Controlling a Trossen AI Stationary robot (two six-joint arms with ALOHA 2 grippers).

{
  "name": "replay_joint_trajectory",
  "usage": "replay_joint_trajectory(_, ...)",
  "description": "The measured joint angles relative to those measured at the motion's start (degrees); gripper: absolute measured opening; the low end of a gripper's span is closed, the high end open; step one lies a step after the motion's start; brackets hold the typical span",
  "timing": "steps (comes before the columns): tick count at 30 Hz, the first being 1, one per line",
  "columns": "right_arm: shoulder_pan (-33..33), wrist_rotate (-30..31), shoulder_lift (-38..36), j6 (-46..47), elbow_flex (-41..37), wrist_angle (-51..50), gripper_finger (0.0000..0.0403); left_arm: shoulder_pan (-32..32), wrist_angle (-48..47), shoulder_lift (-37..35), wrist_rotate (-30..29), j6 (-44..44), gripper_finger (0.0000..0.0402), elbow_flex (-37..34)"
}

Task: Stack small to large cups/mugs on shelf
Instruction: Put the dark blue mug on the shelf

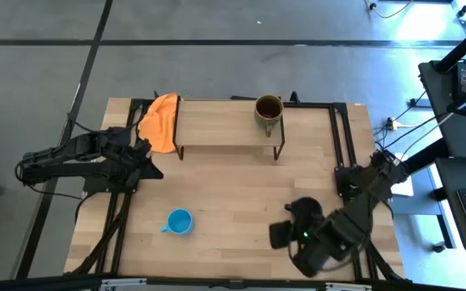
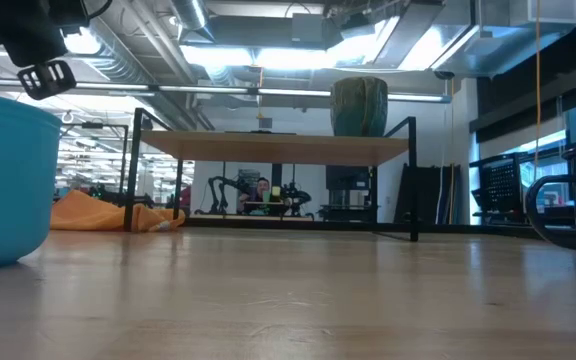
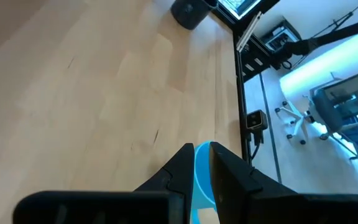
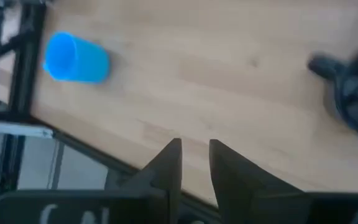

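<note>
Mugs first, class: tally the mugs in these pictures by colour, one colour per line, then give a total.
Small light blue ceramic mug, on the tabletop: 1
Black mug, on the tabletop near the right arm: 1
Larger olive-brown glazed mug, on the low wooden shelf: 1
Total: 3

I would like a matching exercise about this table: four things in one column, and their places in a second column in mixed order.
Things:
1. olive-brown mug
2. light blue mug
3. black mug
4. orange cloth

Places:
A. on the tabletop, beside the shelf's left end
B. on the shelf, right end
C. tabletop, near the right arm
D. tabletop, front left of centre

Pairs: 1-B, 2-D, 3-C, 4-A
</note>
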Motion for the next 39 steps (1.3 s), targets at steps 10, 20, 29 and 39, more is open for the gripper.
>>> replay_joint_trajectory(10, -12.2, -1.9, -0.2, -32.2, 1.7, -4.3, 0.0083, 0.0, 0.2, 0.0, 0.0, 2.6, 0.0043, 0.0)
replay_joint_trajectory(20, -23.3, -14.8, -0.9, -67.9, 1.6, -11.0, 0.0083, 0.0, 0.2, 0.0, -0.1, -0.2, 0.0043, 0.0)
replay_joint_trajectory(29, -31.7, -22.5, -1.3, -83.4, 0.4, -11.0, 0.0083, 0.0, 0.2, 0.0, -0.5, -2.5, 0.0043, 0.0)
replay_joint_trajectory(39, -37.1, -14.5, -15.0, -85.6, 0.4, -11.2, 0.0083, 0.0, 0.2, 0.0, -1.8, -3.5, 0.0043, 0.0)
